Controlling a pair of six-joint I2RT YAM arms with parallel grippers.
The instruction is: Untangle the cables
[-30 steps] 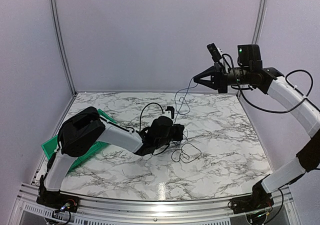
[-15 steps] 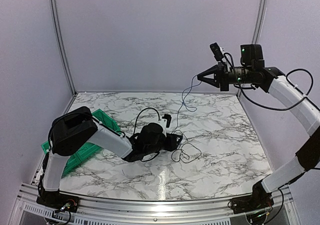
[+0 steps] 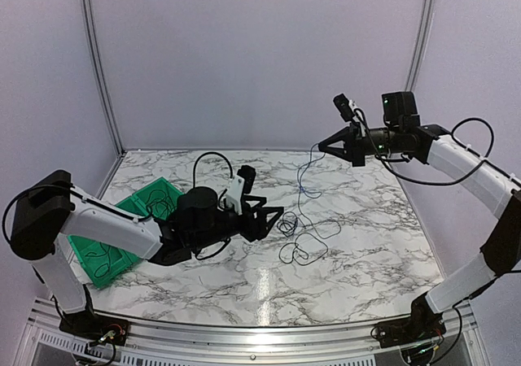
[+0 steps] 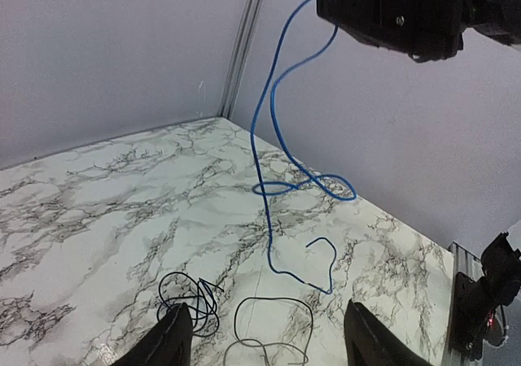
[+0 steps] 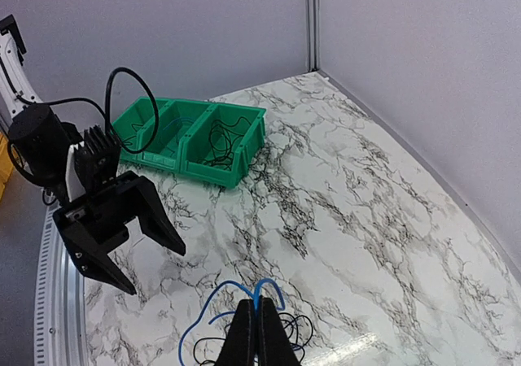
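Blue cable (image 4: 265,220) is up in the air. The right claw (image 3: 319,145) has its fingers pressed together partway along it, high over the far right of the table (image 3: 366,220). The rest hangs down in a couple of loops, its tail just reaching the marble. It looks clear of the black cables (image 4: 191,294), which lie mid-table just beside that tail. So I'd call the blue one about freed.

The left claw (image 5: 156,272) hovers well above the table near the black ones, fingers spread, nothing in it. Sorting those is what's left, I reckon.

Count: one blue cable. On the table there's a small black coil and a bigger black loop; from here I can't say whether that's two wires or one. One green bin (image 5: 236,167) at the left edge, with black wire (image 5: 218,138) lying inside.
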